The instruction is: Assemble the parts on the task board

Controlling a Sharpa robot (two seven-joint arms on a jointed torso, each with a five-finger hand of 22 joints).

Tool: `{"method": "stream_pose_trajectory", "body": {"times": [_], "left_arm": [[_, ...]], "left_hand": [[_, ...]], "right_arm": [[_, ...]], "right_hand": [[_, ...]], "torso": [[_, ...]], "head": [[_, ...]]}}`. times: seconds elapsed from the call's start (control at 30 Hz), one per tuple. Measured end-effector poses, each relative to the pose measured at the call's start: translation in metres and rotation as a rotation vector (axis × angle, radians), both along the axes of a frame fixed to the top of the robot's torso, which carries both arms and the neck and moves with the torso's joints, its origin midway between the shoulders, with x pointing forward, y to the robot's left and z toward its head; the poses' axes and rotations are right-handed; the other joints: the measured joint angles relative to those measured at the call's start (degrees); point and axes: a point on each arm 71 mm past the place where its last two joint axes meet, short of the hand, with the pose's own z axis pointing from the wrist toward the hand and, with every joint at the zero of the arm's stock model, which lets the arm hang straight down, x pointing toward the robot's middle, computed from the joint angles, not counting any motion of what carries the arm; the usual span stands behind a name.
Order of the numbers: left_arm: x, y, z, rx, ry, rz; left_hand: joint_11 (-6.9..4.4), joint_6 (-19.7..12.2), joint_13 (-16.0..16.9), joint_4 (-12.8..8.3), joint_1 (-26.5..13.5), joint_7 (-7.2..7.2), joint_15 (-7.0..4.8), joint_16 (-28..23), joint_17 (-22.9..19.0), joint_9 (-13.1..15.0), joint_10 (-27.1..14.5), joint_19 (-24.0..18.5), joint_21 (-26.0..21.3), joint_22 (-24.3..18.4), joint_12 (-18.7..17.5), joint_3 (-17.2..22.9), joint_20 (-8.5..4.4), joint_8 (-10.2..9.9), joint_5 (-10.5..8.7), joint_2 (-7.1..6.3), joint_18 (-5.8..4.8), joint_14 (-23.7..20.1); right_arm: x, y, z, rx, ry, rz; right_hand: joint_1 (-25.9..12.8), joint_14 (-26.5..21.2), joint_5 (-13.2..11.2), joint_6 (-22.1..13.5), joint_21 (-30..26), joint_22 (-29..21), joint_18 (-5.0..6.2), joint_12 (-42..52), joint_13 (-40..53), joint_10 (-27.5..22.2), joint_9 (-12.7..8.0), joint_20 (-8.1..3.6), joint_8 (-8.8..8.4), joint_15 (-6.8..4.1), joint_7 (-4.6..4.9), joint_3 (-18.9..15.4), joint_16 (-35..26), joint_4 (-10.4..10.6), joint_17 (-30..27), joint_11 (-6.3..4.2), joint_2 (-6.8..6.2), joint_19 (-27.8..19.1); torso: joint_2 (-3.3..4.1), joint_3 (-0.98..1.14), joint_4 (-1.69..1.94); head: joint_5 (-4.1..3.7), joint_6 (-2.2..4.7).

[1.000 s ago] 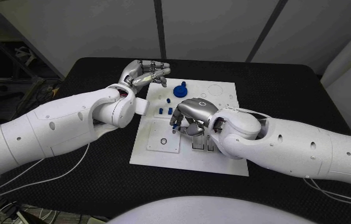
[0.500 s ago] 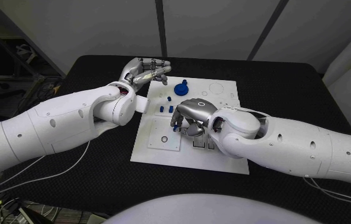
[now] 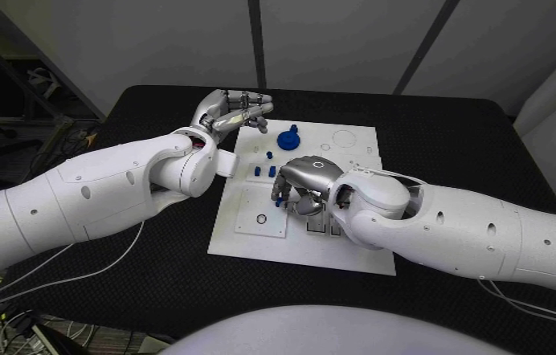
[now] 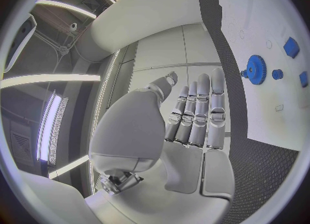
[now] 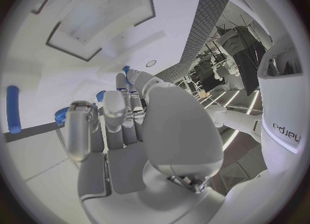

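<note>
Since a second ago the left hand [image 3: 232, 114] has stayed still at the task board's [image 3: 348, 246] far left corner; it holds nothing, fingers straight and side by side. A blue gear [image 3: 288, 139] stands on the board's far part on the black counter [image 3: 464, 142]. The right hand [image 3: 304, 180] pinches a small blue part [image 3: 280, 203] over the board's middle.

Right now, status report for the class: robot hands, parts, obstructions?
Left robot hand up by task board far-left corner, empty, fingers straight. Right robot hand curled over board, grip unclear. Blue gear untouched. No obstruction seen.
</note>
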Motion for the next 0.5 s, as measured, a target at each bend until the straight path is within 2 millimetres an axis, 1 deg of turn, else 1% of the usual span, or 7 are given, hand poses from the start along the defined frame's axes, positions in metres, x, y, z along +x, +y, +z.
{"method": "stream_pose_trajectory", "body": {"times": [0.43,0.5], "left_arm": [[-0.0003,-0.0007,0.0001,-0.001,0.000,-0.003],[-0.0003,-0.0007,0.0001,-0.001,0.001,-0.003]], "left_hand": [[0.00,0.0,0.0,0.0,0.0,0.00,0.00,0.0,0.0,0.0,0.0,0.0,0.0,0.0,0.0,0.0,0.00,0.0,0.00,0.00,0.00,0.0],[-0.12,0.0,0.0,-0.1,0.0,0.00,0.21,0.0,-0.1,0.0,-0.1,0.0,0.0,-0.1,0.0,-0.1,0.00,0.0,0.00,0.00,0.00,-0.2]], "right_arm": [[0.0000,0.0029,-0.0013,-0.018,0.002,0.005],[-0.0003,0.0043,-0.0015,-0.022,0.004,0.008]], "right_hand": [[0.0,0.0,0.0,0.0,0.0,0.0,0.00,0.0,0.0,0.0,0.0,0.00,-0.23,0.00,-0.01,0.0,0.0,0.0,0.0,0.00,0.00,0.0],[0.0,0.0,0.0,0.0,0.0,0.0,0.01,-0.1,0.0,0.0,0.0,0.00,-0.23,0.00,-0.01,0.0,0.0,0.0,0.0,0.00,0.00,0.0]], "torso": [[-0.01,-0.03,-0.03],[-0.01,-0.03,-0.03]], "head": [[-0.03,-0.25],[-0.03,-0.29]]}}
